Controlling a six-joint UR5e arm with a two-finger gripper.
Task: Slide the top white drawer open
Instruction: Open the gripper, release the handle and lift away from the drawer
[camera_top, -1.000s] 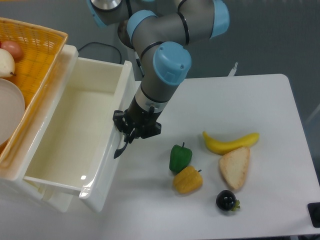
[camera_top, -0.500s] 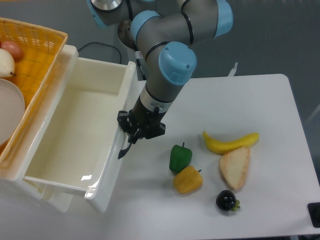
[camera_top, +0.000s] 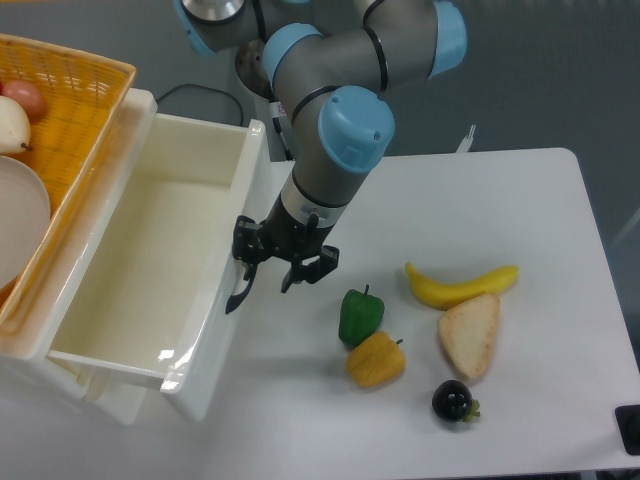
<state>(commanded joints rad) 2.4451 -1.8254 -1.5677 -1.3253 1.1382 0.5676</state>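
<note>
Over at nine o'clock, the glossy white plastic top drawer (camera_top: 150, 270) stands pulled far out of its cabinet, cream inside showing, its curved black handle (camera_top: 238, 296) on the front face. The risk, I'd say: a finger snagging that handle on the way out would jolt the drawer or tip it off its runners. At centre, the two-finger gripper (camera_top: 275, 272) is spread wide and holds nothing, one fingertip just beside the handle; whether it touches, I cannot tell.
</note>
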